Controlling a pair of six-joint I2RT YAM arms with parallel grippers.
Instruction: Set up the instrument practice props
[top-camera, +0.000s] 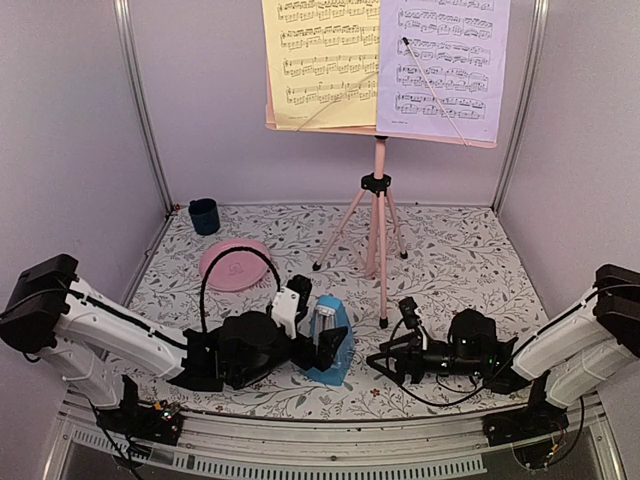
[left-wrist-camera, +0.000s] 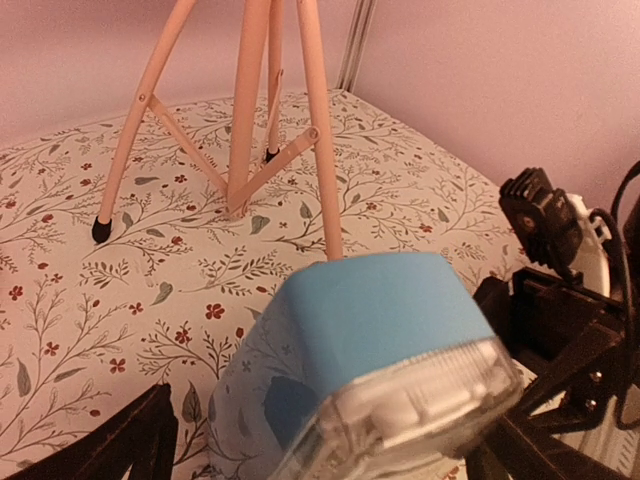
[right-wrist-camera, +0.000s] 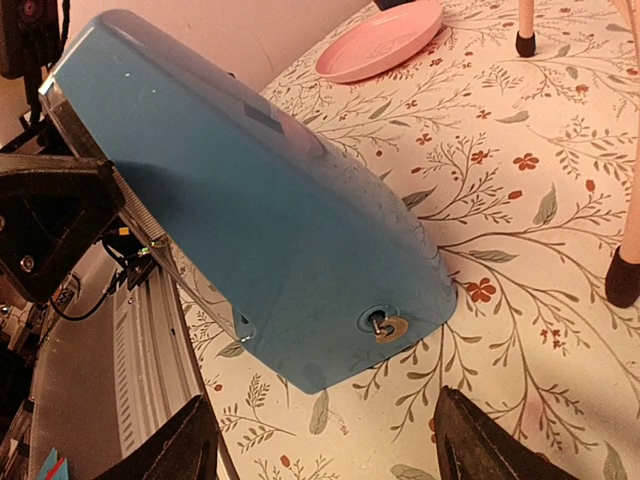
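Metronome (top-camera: 338, 350), the small blue pyramid, stood on the flowered tabletop (top-camera: 450, 260) at about 6 o'clock, close to the near edge and a little left of the middle. The left gripper (top-camera: 314, 332) lay low over the tabletop and reached the metronome from 9 o'clock, with its fingers (left-wrist-camera: 130, 445) on both sides of the blue body. In the left wrist view a thin strip of tabletop showed between one finger and the metronome, and the other finger was very near to it. The fingers were not pinching it, only standing around it. The right gripper (top-camera: 380, 362) lay at 3 o'clock of the metronome, near it but apart, and pointed toward it. Its fingers (right-wrist-camera: 480, 440) were spread, with only tabletop between them.

The pink music stand (top-camera: 379, 215) stood upright at 12 o'clock with its feet on the tabletop, and its nearest foot was near the metronome, at 2 o'clock of it. On its desk (top-camera: 330, 129) the yellow sheet (top-camera: 322, 60) was on the left and the lavender sheet (top-camera: 440, 65) on the right, and they met in the middle. A round pink plate (top-camera: 232, 268) lay at 10 o'clock of the metronome. A dark blue cup (top-camera: 204, 215) stood beyond the plate, in the far left corner.
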